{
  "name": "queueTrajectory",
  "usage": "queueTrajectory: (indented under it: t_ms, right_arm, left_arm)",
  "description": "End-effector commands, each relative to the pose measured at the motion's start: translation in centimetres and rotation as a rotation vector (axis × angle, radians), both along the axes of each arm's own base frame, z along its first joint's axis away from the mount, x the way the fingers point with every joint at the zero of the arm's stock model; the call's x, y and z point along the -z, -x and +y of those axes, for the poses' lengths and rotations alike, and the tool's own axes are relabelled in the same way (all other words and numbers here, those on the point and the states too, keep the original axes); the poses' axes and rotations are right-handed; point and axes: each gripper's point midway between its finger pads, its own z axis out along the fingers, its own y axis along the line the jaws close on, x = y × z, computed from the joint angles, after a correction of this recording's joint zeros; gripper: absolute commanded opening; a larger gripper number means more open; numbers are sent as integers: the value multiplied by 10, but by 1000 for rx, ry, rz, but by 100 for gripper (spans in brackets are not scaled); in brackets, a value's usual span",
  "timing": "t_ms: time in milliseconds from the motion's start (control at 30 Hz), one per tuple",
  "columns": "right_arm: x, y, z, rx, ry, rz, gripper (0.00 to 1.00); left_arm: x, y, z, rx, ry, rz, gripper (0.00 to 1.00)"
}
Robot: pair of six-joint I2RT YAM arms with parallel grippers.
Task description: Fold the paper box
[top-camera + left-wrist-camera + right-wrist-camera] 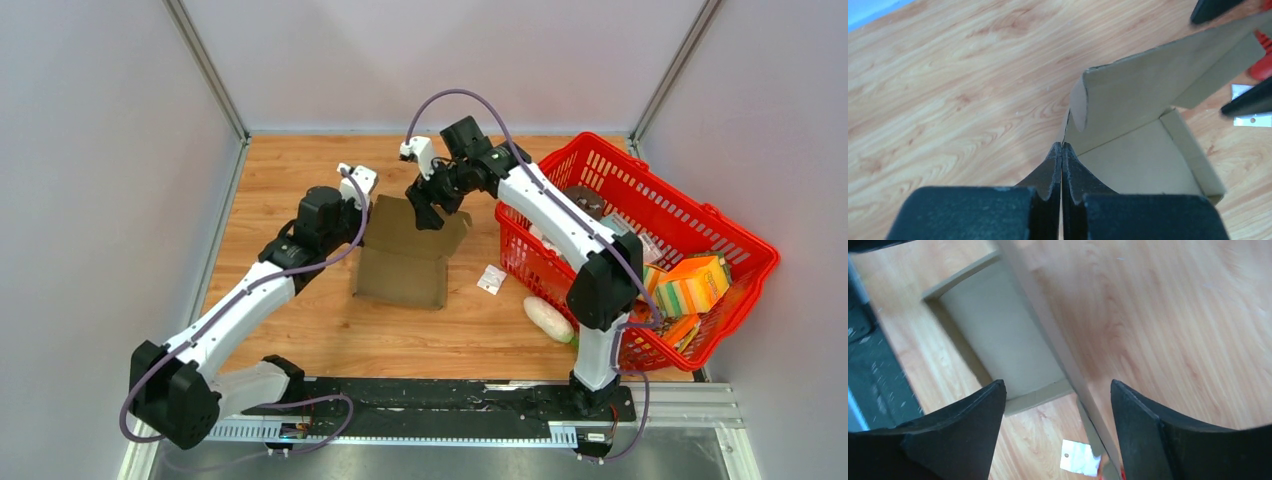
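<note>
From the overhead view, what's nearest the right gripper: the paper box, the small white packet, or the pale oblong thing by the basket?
1. Paper box, right beneath the right gripper, at its raised flap.
2. Small white packet, on the table farther right.
3. Pale oblong thing, beside the red basket, nearest the arm bases.

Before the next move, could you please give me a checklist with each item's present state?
1. The left gripper is shut beside the paper box: ok.
2. The right gripper is open astride the lid flap: ok.
3. The lid flap is folded down: not ok, stands raised.
4. The white packet lies apart from the box: ok.
5. The right arm clears the red basket: cannot tell.
</note>
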Motion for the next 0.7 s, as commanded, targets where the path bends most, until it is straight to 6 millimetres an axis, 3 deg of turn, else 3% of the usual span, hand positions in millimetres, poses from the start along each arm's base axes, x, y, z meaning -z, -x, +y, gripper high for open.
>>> queueTrajectory:
  t_ms: [0,67,167,267,333,467,567,633,667]
  right_arm:
    - [-59,-45,-27,347,-68,-194,80]
    - [-64,-62,-55,563,-13,-237,82]
    - [-56,-62,-93,776,52,-256,86]
    - [-45,-43,-130,975,106,-220,87]
    - [-22,-18,-138,1064,99,-126,85]
    - [23,28,-113,1004,108,-70,82]
    - [47,49,-111,1050,165,-61,78]
    - [43,50,-112,1080,190,-150,77]
    - [37,55,-99,1045,190,-205,78]
  left_arm:
    - [-31,1,30,-224,145,-131,0]
    - [-29,6,38,-287,205,-138,0]
    - [-12,18,61,-412,239,-133,0]
    - [2,30,85,-520,222,-124,0]
    - [5,38,94,-558,226,-126,0]
    - [9,48,105,-586,220,-130,0]
    - [14,53,110,-618,227,-117,0]
    - [17,55,112,-641,255,-102,0]
    - [18,55,111,-638,262,-96,0]
